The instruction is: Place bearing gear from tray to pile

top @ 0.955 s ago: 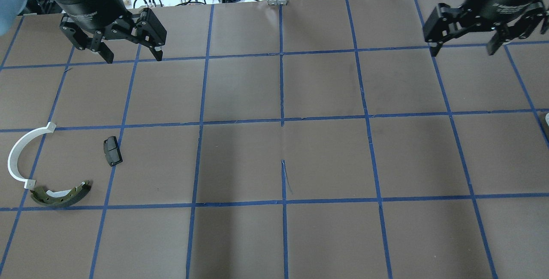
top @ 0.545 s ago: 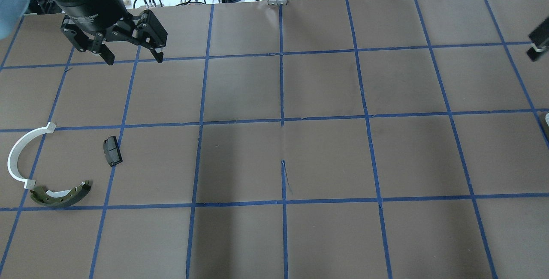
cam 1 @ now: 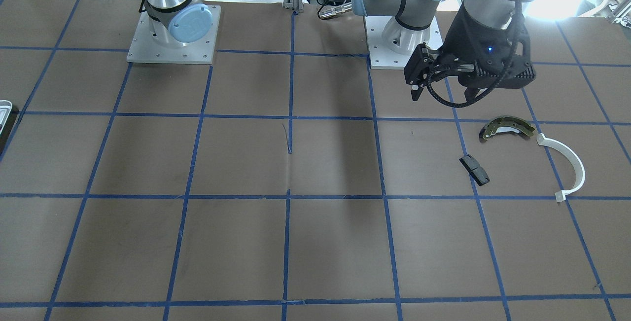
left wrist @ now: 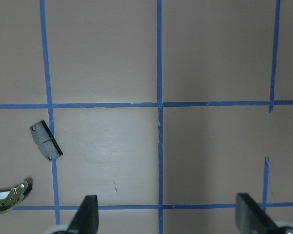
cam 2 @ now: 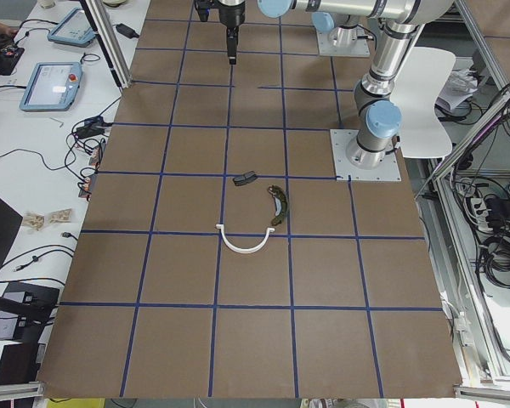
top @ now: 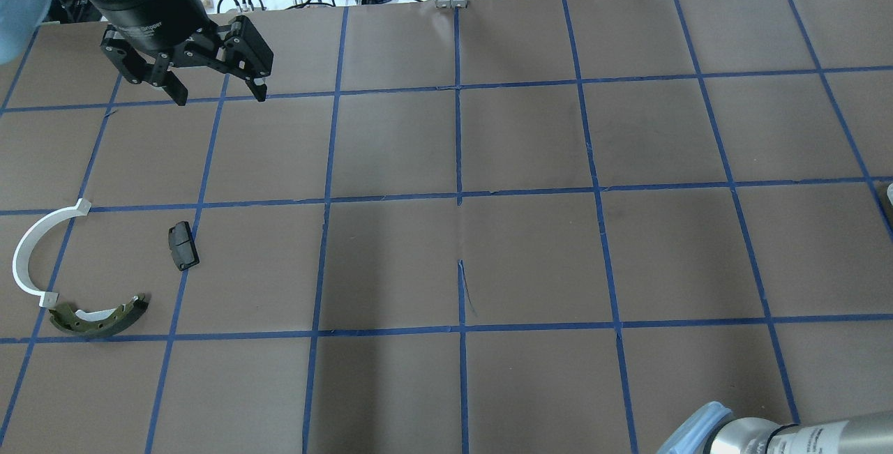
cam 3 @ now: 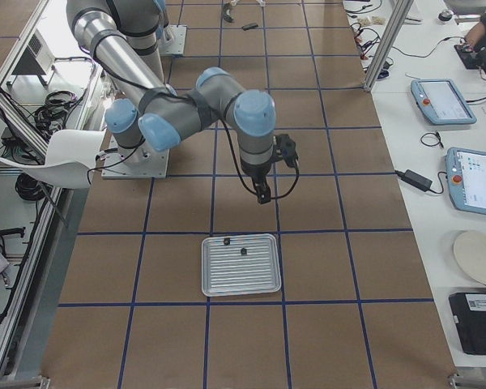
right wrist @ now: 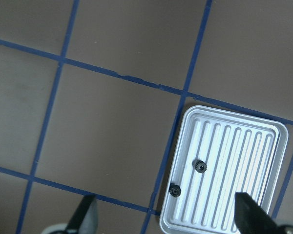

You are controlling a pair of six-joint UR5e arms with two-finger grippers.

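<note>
Movement is all on the right: well away from the tray, the pile lies undisturbed and the left hand hovers as before, fingers apart, empty. The right hand has swung out to hang just beside the tray, fingers spread, empty; pickup looks next. Two bearing gears sit inside, one close to the tray's edge, so finger room is tight there; wide bench separates tray from pile.

Even overhead light, soft shadows

Left tool above brown table, fingers spread, olive brake shoe, black block, white half-ring lying nearby
</note>
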